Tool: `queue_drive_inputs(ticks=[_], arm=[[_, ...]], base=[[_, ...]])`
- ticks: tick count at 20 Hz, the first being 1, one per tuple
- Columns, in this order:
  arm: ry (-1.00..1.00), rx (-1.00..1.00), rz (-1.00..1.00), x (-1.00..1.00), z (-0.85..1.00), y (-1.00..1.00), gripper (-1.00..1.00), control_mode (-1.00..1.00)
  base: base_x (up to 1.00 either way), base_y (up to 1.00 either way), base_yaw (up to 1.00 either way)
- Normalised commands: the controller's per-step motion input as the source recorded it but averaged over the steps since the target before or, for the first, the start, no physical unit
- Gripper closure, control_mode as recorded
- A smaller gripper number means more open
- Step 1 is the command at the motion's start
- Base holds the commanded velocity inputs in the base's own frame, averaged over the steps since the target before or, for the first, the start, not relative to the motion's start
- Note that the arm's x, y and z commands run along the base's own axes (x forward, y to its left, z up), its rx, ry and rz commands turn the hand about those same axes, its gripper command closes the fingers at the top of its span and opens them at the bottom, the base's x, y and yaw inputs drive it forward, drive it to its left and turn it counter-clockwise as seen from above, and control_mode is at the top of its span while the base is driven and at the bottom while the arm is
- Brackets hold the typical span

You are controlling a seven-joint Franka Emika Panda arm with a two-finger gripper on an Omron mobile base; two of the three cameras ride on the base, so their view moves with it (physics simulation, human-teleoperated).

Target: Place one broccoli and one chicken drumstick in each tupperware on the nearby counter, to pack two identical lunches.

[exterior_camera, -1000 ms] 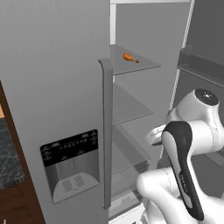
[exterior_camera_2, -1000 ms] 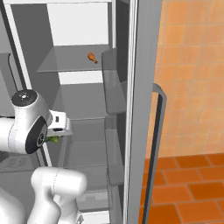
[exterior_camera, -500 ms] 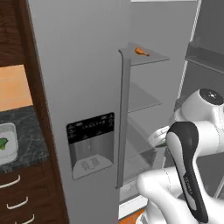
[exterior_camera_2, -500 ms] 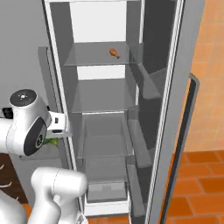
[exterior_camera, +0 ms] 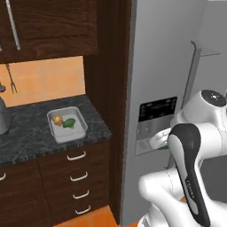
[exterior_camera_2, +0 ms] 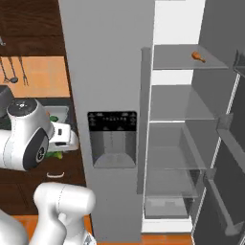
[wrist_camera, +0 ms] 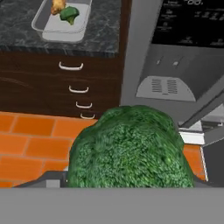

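Note:
A big green broccoli [wrist_camera: 129, 151] sits right at the hand in the hand view, and my gripper [exterior_camera_2: 58, 149] is shut on it; the fingers are hidden behind it. A little green shows under the hand in the right base view. On the marbled counter [exterior_camera: 26, 137] stands a grey tupperware [exterior_camera: 67, 125] holding a chicken drumstick [exterior_camera: 56, 119] and a small broccoli [exterior_camera: 69, 123]. The same tupperware [wrist_camera: 61, 19] lies at the upper left of the hand view, well away from the gripper. Another chicken drumstick [exterior_camera_2: 198, 56] lies on the top fridge shelf.
The grey fridge door with its dispenser panel [exterior_camera_2: 111, 139] stands between the counter and the open fridge shelves [exterior_camera_2: 179, 103]. Dark drawers with white handles [exterior_camera: 77, 177] run under the counter. A dark pot [exterior_camera: 2, 117] stands far left. The floor has orange tiles [wrist_camera: 30, 144].
The whole picture has shifted: the base has swung left, from the open fridge toward the counter. The broccoli stays in the gripper.

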Motion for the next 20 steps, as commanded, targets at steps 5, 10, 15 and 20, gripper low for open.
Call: queue_drive_inputs(ticks=[5, 10, 15, 20], arm=[[0.00, 0.00, 0.00, 0.00, 0.00, 0.00, 1.00, 1.00], [0.00, 0.00, 0.00, 0.00, 0.00, 0.00, 1.00, 1.00], [0.00, 0.00, 0.00, 0.00, 0.00, 0.00, 1.00, 1.00], [0.00, 0.00, 0.00, 0.00, 0.00, 0.00, 1.00, 1.00]], base=[[0.00, 1.00, 0.10], [0.08, 1.00, 0.06], [0.22, 1.00, 0.04], [0.47, 1.00, 0.02]])
